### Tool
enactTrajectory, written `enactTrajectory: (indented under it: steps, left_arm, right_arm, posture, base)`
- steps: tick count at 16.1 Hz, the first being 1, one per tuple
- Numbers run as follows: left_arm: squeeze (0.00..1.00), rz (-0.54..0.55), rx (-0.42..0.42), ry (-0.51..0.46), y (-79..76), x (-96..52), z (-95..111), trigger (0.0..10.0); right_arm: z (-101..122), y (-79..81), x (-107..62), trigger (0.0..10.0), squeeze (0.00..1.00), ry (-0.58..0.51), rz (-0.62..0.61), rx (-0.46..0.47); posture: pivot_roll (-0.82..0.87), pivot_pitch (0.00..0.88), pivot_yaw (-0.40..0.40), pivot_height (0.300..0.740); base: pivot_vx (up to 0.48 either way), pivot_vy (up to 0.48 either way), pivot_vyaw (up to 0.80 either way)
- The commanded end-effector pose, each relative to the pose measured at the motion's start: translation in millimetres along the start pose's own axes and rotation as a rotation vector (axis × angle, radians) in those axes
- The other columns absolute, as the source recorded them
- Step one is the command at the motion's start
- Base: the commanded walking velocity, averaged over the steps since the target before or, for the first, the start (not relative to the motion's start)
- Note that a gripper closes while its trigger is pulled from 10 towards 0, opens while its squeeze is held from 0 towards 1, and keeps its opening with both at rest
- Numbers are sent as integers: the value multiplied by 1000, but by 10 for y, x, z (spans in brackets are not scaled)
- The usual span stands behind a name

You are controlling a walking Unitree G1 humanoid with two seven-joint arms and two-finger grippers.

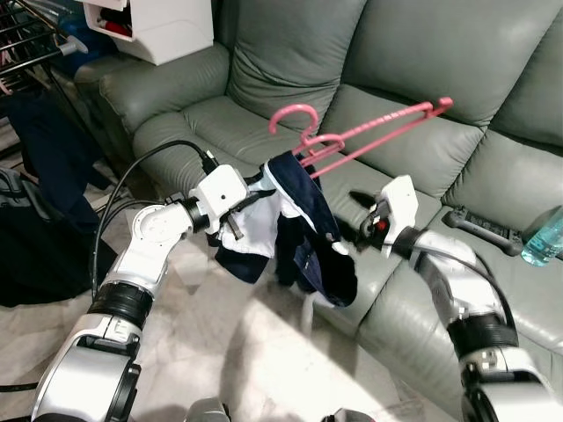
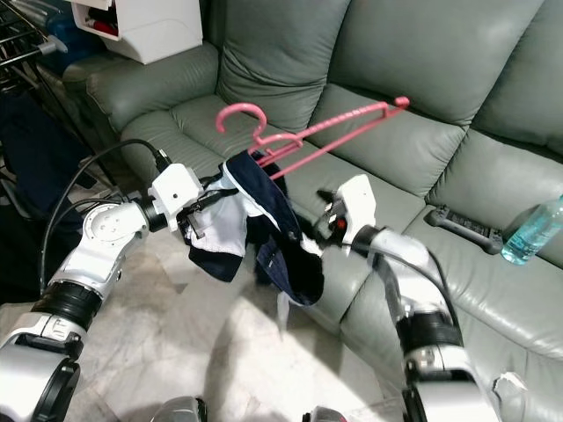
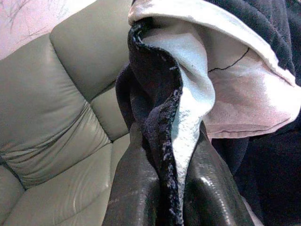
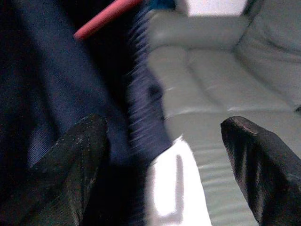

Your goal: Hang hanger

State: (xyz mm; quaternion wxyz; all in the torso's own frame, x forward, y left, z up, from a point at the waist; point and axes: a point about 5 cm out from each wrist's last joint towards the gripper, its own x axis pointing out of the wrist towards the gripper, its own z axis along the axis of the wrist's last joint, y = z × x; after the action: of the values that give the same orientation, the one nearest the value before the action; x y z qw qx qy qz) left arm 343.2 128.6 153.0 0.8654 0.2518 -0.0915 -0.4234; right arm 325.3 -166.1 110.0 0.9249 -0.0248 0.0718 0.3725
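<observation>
Your left hand (image 1: 255,200) holds the navy garment (image 1: 308,233) in front of the sofa (image 1: 413,149).
From the head, the pink hanger (image 1: 369,136) sits above that garment, over the sofa seat. Left wrist: fingers (image 3: 136,188) pinched tight on the cloth. Right wrist: your right hand (image 4: 164,155) gapes apart beside the garment, before the sofa.

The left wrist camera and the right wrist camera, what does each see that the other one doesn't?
Left wrist view alone: two black fingers pinched shut on the white-lined edge of the navy blue fabric garment. Right wrist view alone: two black fingers spread wide apart with nothing gripped between them, and a bit of the pink plastic hanger. Both share the navy garment and the grey-green leather sofa.
</observation>
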Motion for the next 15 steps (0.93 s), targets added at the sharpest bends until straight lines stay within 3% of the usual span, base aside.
enactTrajectory:
  steps: [1, 3, 5, 10, 11, 12, 13, 15]
  left_arm:
    - [0, 31, 37, -32, 74, 4, 101, 0]
    - [0, 51, 36, -32, 113, 11, 115, 0]
    - [0, 63, 31, -53, 152, 22, 176, 0]
    - [0, 110, 13, -92, 265, 8, 285, 0]
    - [0, 122, 18, -99, 304, 0, 315, 0]
    - [0, 141, 13, -106, 349, -13, 342, 0]
    - [0, 150, 15, -107, 371, -24, 360, 0]
    - [0, 159, 17, -101, 393, -54, 356, 0]
  right_arm:
    - [32, 54, 8, 10000, 0, -1, 47, 0]
    - [-105, 127, -7, 10000, 0, 89, 90, -6]
    - [-308, 106, -39, 10000, 0, 217, 55, -16]
    - [-594, 46, -127, 10000, 0, 406, -54, 94]
    - [-658, 21, -166, 2392, 0, 437, -90, 111]
    - [-707, -51, -220, 667, 0, 463, -162, 118]
    - [-735, -141, -284, 0, 0, 482, -245, 110]
    - [-681, -378, -437, 0, 0, 466, -436, 67]
  posture:
    - [-85, 37, 20, 740]
    - [-86, 38, 18, 740]
    - [-83, 38, 14, 740]
    - [-78, 35, 5, 740]
    - [-77, 34, 4, 740]
    - [-79, 33, 3, 740]
    - [-81, 32, 3, 740]
    - [-83, 30, 2, 740]
  base:
    - [0, 0, 0]
    - [0, 0, 0]
    - [0, 0, 0]
    - [0, 0, 0]
    - [0, 0, 0]
    - [0, 0, 0]
    - [0, 0, 0]
    - [0, 0, 0]
